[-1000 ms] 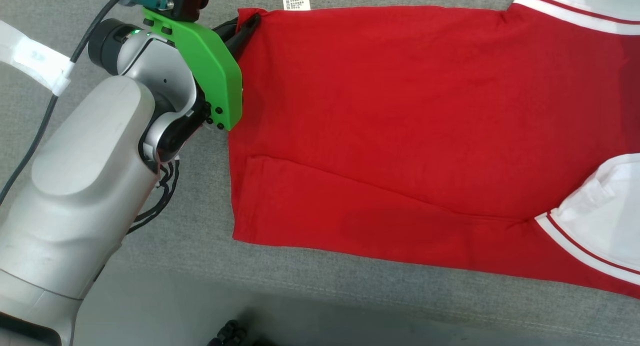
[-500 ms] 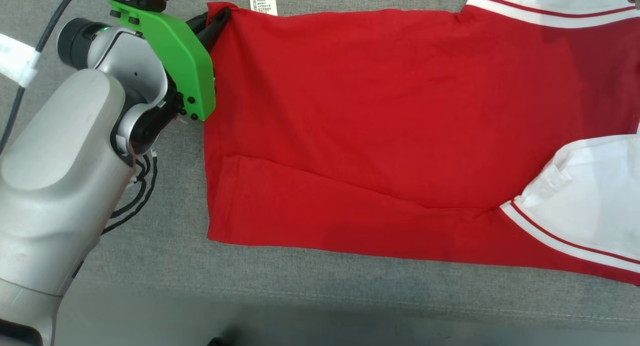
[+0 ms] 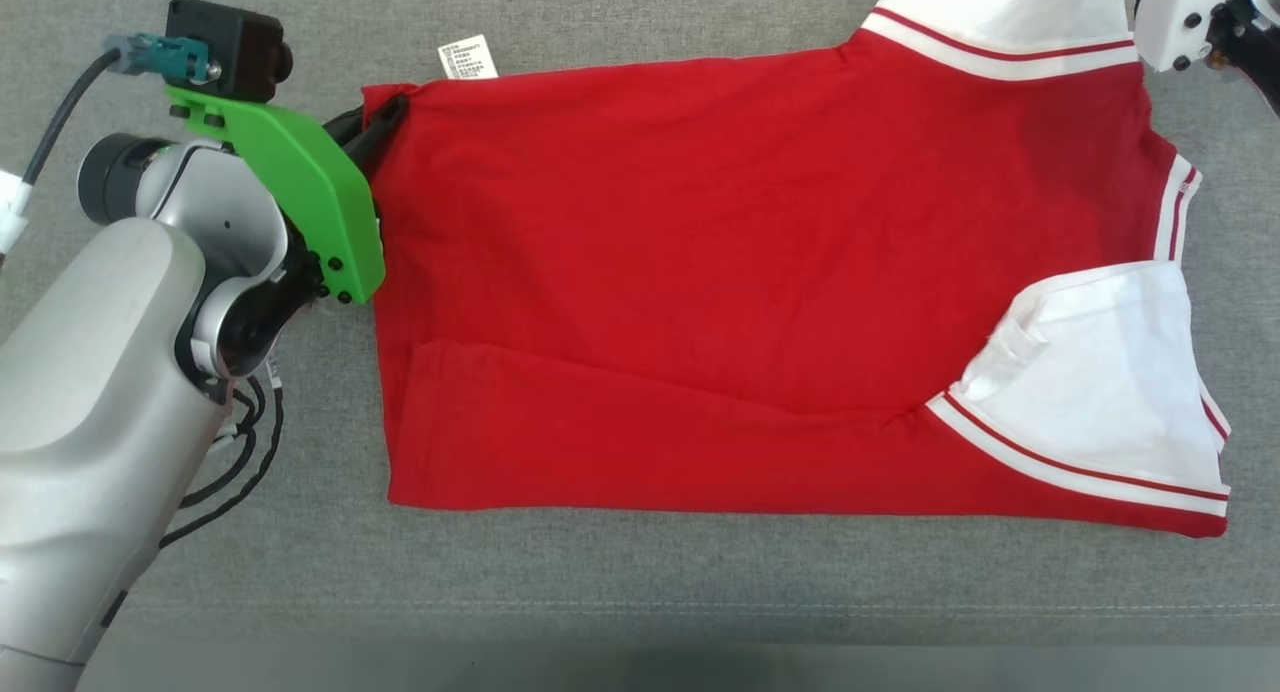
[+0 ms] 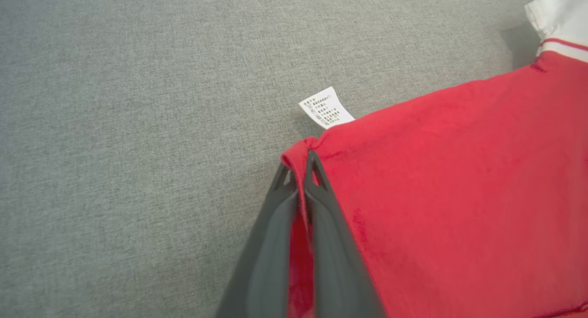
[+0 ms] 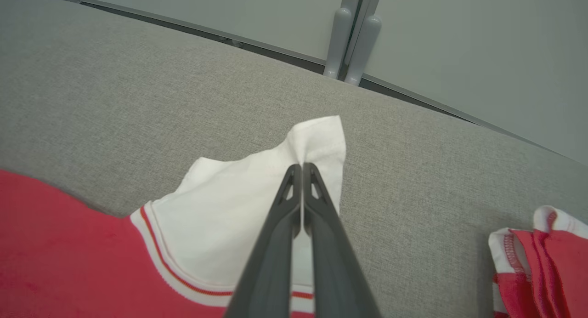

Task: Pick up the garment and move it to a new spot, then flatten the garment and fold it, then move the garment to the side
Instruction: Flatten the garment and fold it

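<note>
garment [image 3: 700,302], 1 red shirt with white trim, lay spread nearly flat across the middle of a grey cloth surface [image 3: 640,582] in the head view, its hem toward 9 o'clock and its shoulders toward 3 o'clock. 1 white care label [image 3: 468,57] stuck out from the hem corner at 11 o'clock. it carried rows of small dark print and symbols, too fine to read in either view that showed it. no brand mark could be made out.

the left gripper [image 4: 301,161] was pinched shut on that same hem corner. the left wrist view showed red cloth caught between its 2 dark fingers, with the label just beyond them at 1 o'clock. the head view added a green bracket [image 3: 310,202] and a black camera [image 3: 225,47] on that wrist.

the right gripper [image 5: 302,167] was closed tight on the edge of a white sleeve [image 5: 239,207], as the right wrist view showed. that view also took in 2 pale posts [image 5: 351,42] against a plain wall at 12 o'clock, and a separate folded red-and-white garment at 4 o'clock.

from the head, 2 white sleeves could be counted: 1 at 1 o'clock, and 1 at 4 o'clock folded in over the red body. each was edged by a white band with a thin red stripe.
</note>
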Motion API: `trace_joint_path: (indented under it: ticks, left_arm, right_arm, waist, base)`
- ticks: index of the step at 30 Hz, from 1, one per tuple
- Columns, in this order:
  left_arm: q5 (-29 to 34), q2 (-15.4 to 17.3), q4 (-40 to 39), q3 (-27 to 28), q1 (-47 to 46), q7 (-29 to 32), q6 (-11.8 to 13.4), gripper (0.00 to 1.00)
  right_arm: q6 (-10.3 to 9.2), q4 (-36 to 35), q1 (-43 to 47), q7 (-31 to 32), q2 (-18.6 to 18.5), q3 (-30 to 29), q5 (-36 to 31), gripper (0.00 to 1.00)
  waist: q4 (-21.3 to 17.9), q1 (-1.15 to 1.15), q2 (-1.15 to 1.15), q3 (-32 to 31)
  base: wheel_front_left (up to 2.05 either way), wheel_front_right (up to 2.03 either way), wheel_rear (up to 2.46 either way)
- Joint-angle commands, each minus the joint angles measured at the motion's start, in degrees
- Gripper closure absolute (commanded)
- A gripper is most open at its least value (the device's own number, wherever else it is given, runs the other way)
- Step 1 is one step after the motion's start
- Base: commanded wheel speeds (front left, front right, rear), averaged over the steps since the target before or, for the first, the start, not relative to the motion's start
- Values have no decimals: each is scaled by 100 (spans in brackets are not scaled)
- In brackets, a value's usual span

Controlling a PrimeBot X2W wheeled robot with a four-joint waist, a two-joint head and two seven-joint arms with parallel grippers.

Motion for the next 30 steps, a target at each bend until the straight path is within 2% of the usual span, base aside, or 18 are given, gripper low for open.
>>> trace_joint_path:
  ticks: [1,5,16,24,30]
  left_arm:
    - [-42,81,-61,18,123,5,41,100]
    - [-87,233,-222,28,306,54,93,100]
    - [-194,531,-620,-61,616,379,186,100]
    - [-248,671,-828,-205,883,572,204,100]
    - [-365,862,-1052,-236,1260,629,265,100]
  right_arm:
    - [-2,-34,128,-128,-79,96,56,100]
    - [-2,15,262,-266,-209,266,209,100]
    - [-2,117,171,85,-212,470,423,100]
    - [-2,-241,477,218,-308,777,371,100]
    - [-2,-709,1012,356,-426,726,324,100]
  waist:
    - [-119,0,0,-143]
    - [-195,0,0,-277]
    - [-334,0,0,-628]
    - [-410,0,0,-921]
    - [-554,0,0,-1080]
  base:
    - [0,0,0]
    - [0,0,0]
    - [0,0,0]
    - [0,0,0]
    - [0,0,0]
